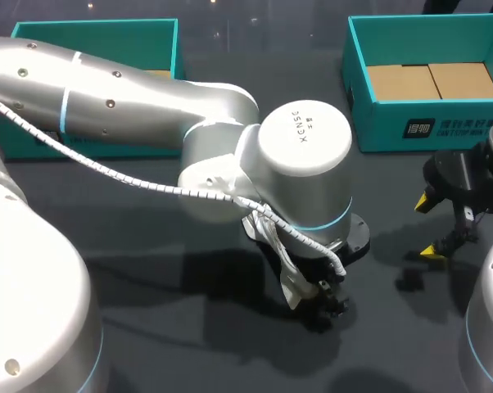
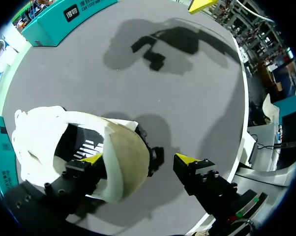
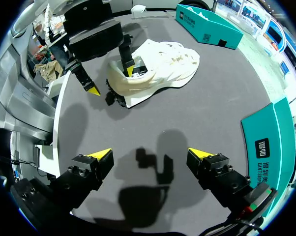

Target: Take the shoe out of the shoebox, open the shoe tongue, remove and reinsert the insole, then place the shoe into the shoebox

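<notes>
The shoe (image 2: 44, 142) is out of its box and sits on the desk (image 2: 197, 98) with its opening upward, right under my left claw (image 2: 139, 159). That claw is open. One yellow tip is down inside the shoe's mouth at the heel end, and the other stands outside, clear of the back of the heel. The heel wall therefore sits between the fingers without being pinched.

The shoe's long axis runs roughly along the line between those two tips, with the heel nearest and the toe pointing away past the inner finger. I judge that closing would bite the heel wall front to back. It is dark in there, so I cannot make out whether the inner tip touches the insole.

My right claw (image 3: 150, 155) is spread wide and holds nothing. The shoe lies ahead of it, well apart across bare desk, so the left arm is plainly the nearer.
</notes>
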Controlling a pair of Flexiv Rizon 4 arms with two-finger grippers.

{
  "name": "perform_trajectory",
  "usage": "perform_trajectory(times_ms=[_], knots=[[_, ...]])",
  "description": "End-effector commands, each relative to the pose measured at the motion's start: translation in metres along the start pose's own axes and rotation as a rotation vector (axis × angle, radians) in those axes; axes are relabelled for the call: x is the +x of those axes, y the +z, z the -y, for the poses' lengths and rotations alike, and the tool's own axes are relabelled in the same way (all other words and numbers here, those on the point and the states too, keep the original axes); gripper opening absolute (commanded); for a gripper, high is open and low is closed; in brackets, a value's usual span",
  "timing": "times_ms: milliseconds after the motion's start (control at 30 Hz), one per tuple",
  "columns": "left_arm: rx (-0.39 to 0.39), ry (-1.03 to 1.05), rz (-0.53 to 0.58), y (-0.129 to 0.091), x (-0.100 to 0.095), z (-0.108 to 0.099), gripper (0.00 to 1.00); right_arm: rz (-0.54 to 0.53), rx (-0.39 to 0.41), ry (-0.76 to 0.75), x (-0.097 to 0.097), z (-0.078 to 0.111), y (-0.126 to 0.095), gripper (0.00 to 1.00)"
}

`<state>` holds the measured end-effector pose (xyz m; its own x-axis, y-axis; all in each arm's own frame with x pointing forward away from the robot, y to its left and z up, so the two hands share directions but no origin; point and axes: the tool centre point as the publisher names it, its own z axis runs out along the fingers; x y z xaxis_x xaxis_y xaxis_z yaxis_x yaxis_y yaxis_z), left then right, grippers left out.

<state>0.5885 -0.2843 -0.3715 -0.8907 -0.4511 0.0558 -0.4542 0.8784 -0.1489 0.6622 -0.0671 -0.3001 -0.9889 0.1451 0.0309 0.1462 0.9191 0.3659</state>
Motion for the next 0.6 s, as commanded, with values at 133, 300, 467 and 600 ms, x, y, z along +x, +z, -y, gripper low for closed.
perform_trajectory(times_ms=[133, 300, 467, 600], knots=[[-0.022, 0.003, 0.02, 0.017, 0.007, 0.003, 0.89, 0.003, 0.003, 0.001, 0.001, 0.0, 0.001, 1.0], [-0.023, -0.004, 0.041, 0.02, 0.005, 0.005, 0.83, 0.003, 0.003, 0.001, 0.001, 0.0, 0.001, 1.0], [-0.034, -0.009, 0.053, 0.027, 0.0, 0.011, 0.53, 0.003, 0.003, 0.001, 0.001, 0.0, 0.001, 1.0], [-0.037, -0.013, 0.052, 0.026, -0.004, 0.011, 0.0, 0.003, 0.003, 0.001, 0.001, 0.0, 0.001, 1.0]])
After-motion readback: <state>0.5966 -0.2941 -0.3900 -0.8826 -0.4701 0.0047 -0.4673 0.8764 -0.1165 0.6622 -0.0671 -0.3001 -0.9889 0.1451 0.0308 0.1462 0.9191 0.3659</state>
